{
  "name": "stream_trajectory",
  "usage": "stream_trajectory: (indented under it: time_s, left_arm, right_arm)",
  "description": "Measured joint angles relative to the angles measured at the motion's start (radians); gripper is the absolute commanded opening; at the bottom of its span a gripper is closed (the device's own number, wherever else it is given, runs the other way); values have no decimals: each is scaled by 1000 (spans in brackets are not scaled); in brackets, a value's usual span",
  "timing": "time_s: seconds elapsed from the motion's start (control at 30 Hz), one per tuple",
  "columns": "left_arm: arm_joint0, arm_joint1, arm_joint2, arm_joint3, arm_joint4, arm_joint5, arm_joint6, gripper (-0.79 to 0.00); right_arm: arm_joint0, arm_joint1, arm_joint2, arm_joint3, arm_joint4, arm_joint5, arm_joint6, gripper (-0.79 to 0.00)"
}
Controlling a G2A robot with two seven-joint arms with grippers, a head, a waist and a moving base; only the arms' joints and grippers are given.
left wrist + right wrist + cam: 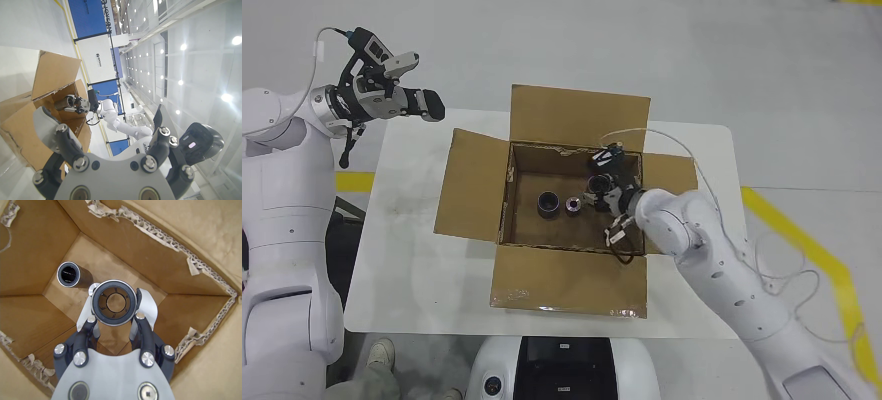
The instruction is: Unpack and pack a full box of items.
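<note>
Right gripper [115, 292] is clamped on a short metal sleeve [113, 305], its 2 fingers pressing the sleeve's sides. It holds the sleeve inside the open top of the cardboard box [474, 185], toward the box's right side. Left gripper [100, 113] is spread wide with nothing between its fingers and hangs by the table's far left corner, off to the left of the box. On the white table [402, 260] the box sits about mid-table with all 4 flaps folded outward and ragged, torn cardboard along its rim. On the box floor, left of the held sleeve, 1 dark metal tube [74, 277] stands upright with its hollow end showing, apart from the gripper. Just beside that tube, seen from above, lies a smaller silvery piece [573, 206].
</note>
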Motion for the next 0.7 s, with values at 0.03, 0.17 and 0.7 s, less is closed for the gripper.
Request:
stream_trajectory:
  time_s: [0.03, 0.17, 0.7]
  left_arm:
    - [0, 0, 0, 0, 0, 0, 0, 0]
    - [0, 0, 0, 0, 0, 0, 0, 0]
    - [0, 0, 0, 0, 0, 0, 0, 0]
  right_arm:
    - [4, -2, -4, 8, -3, 3, 1, -785]
    - [22, -11, -23, 46, -23, 27, 20, -785]
    - [59, -42, -88, 124, -69, 12, 72, -665]
